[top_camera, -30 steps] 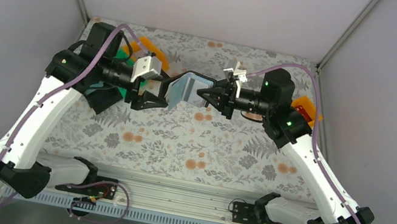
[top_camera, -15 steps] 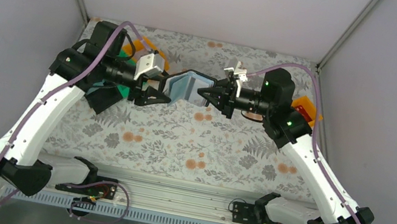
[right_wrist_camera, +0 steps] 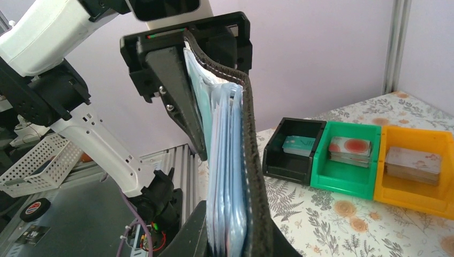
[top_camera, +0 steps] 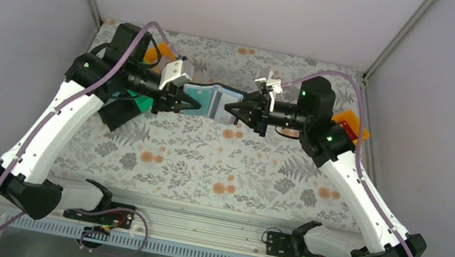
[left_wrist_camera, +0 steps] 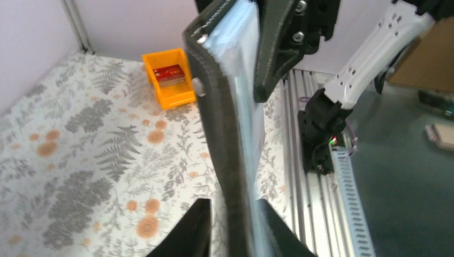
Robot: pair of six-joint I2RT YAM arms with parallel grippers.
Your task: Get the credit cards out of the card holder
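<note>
Judging the card holder [top_camera: 215,101] limp, hinged: right jaws pinch one flap, left jaws straddle the other, clamp unconfirmed; slick credit cards [right_wrist_camera: 220,176] need edge-pinching.

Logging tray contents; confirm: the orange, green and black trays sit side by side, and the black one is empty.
Not empty: the black tray holds a bluish card, per the right wrist view. The green tray and orange tray do line up beside it.

Midair: card holder [top_camera: 213,100] between left gripper [top_camera: 189,103], right gripper [top_camera: 229,107].
</note>
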